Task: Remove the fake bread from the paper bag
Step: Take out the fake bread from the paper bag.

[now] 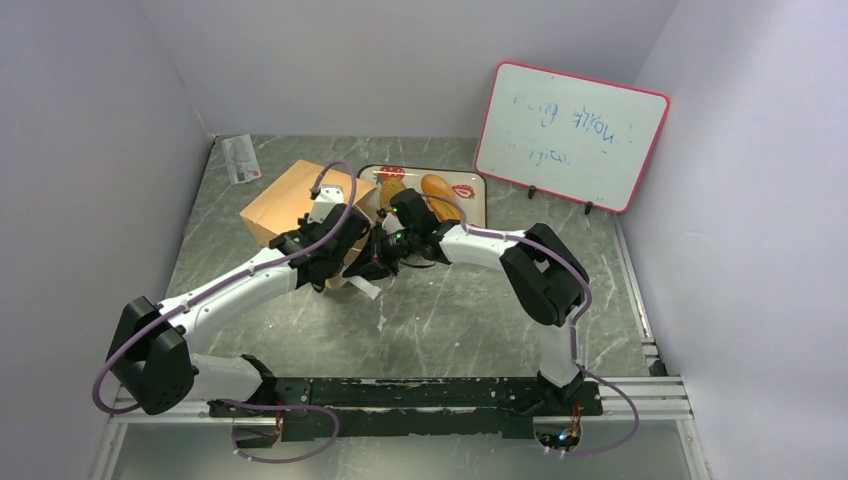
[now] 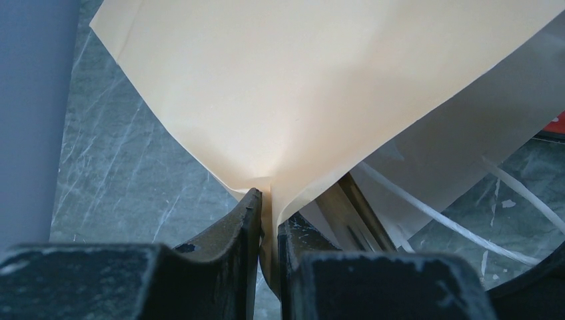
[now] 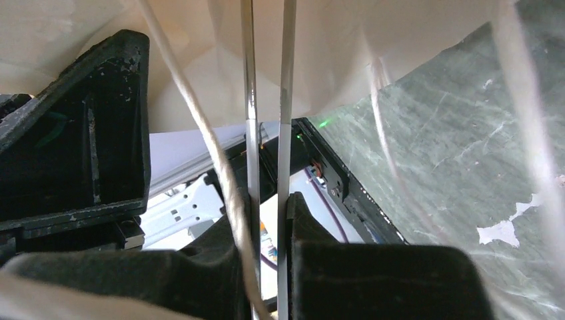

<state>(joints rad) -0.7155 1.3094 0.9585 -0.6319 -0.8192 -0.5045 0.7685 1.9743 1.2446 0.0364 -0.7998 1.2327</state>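
The tan paper bag (image 1: 290,200) lies tilted on the table at the back left of centre. My left gripper (image 1: 335,262) is shut on the bag's mouth edge; in the left wrist view the paper (image 2: 300,87) is pinched between the jaws of that gripper (image 2: 270,203). My right gripper (image 1: 385,252) is shut on slim silver tongs (image 3: 286,100), whose two blades point into the bag's mouth (image 3: 333,53). Two golden fake breads (image 1: 440,190) (image 1: 392,190) lie on the white tray (image 1: 475,208). No bread shows inside the bag.
White cord handles (image 2: 433,213) trail from the bag's mouth, and one crosses my right gripper (image 3: 200,127). A red-framed whiteboard (image 1: 570,135) leans at the back right. A small card (image 1: 240,158) lies at the back left. Grey walls enclose the table.
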